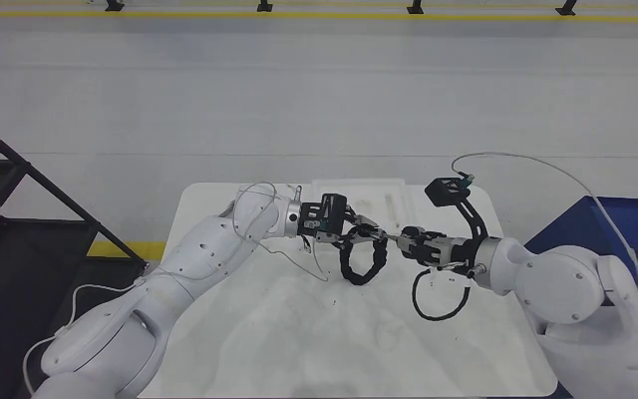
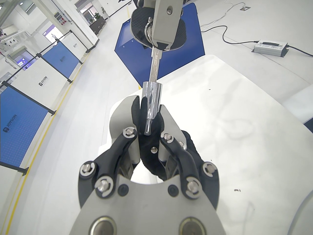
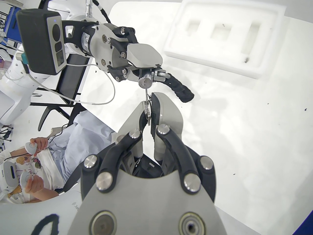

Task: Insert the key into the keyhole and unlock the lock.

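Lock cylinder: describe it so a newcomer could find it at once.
Over the middle of the white table, the two grippers meet. The left gripper clamps the lock cylinder, a short chrome barrel with a black cable looping off it. Unlike the flat key in the right gripper, it is round and shiny, with the keyhole in its end face.

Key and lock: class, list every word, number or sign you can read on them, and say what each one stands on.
Key: no readable text on the blade; any stamping is too small to tell.
Lock: no words or numbers on its shiny barrel.
Lock's face around the keyhole, right wrist view: nothing readable.
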